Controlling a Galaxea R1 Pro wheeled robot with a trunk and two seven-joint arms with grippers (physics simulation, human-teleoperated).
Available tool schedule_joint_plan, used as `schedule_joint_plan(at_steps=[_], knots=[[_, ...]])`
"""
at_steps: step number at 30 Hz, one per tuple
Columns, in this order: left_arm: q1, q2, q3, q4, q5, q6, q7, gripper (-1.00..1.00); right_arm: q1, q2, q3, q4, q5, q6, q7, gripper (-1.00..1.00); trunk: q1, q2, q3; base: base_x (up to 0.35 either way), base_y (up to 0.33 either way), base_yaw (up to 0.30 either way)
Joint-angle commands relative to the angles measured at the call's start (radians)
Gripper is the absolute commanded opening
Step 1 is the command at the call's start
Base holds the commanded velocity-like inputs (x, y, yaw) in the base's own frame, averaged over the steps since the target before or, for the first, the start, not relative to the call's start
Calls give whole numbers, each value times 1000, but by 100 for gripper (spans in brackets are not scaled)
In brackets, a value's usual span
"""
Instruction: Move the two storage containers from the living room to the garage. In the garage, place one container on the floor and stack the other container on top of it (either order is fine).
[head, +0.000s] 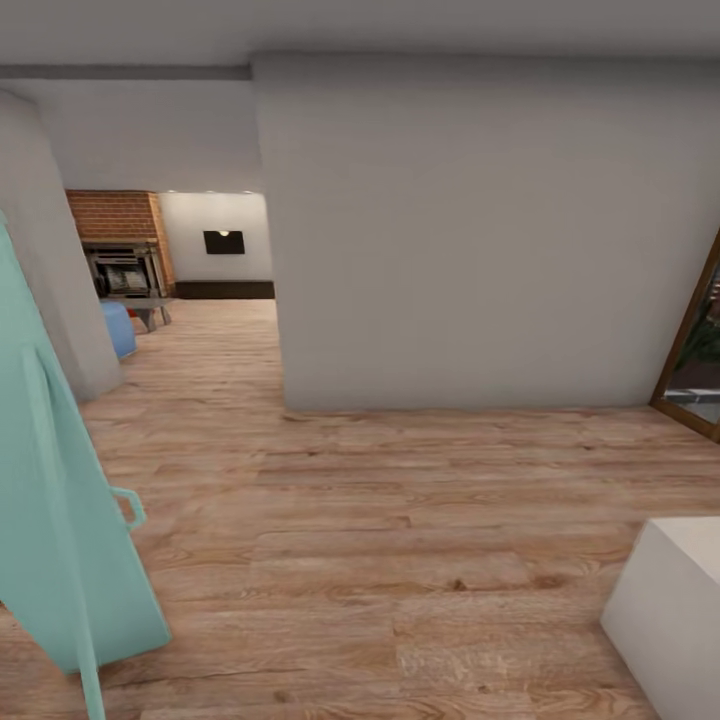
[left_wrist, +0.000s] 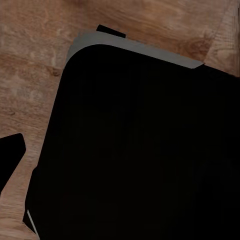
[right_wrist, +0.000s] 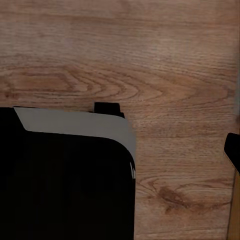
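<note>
Ahead, from my head view, light wood planks (head: 380, 520) run up to a pale grey wall (head: 470, 240) that stands square in front of me. Past its left edge I look into the living room (head: 200, 270): a red brick fireplace (head: 120, 245) at the back, with a blue seat (head: 118, 328) near it. A mint-green panel with a small handle (head: 60, 500) leans close on my left. A white block (head: 670, 610) sits low on my right, and a wood-framed glass door (head: 695, 350) shows at the right edge.

Both my wrist cameras look straight down, so my arms seem to hang low at my sides. My left wrist view shows a rounded black body (left_wrist: 140, 150) over planks, and my right wrist view shows a black shape (right_wrist: 65, 185) too. I cannot tell whether either hand is clenched or released. I cannot say where the bins are.
</note>
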Motion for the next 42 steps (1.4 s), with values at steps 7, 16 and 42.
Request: schedule_joint_plan(at_steps=[7, 16, 42], knots=[[0, 0, 2, -1, 3, -2, 0, 100, -1, 1, 9, 3, -9, -1, 0, 100, 1, 0, -1, 323, 0, 0], [0, 0, 2, 0, 5, -2, 0, 100, -1, 1, 5, 3, -11, -2, 3, 100, 1, 0, -1, 323, 0, 0], [0, 0, 2, 0, 5, -2, 1, 100, -1, 2, -7, 1, -18, -5, -10, 100, 1, 0, -1, 323, 0, 0]])
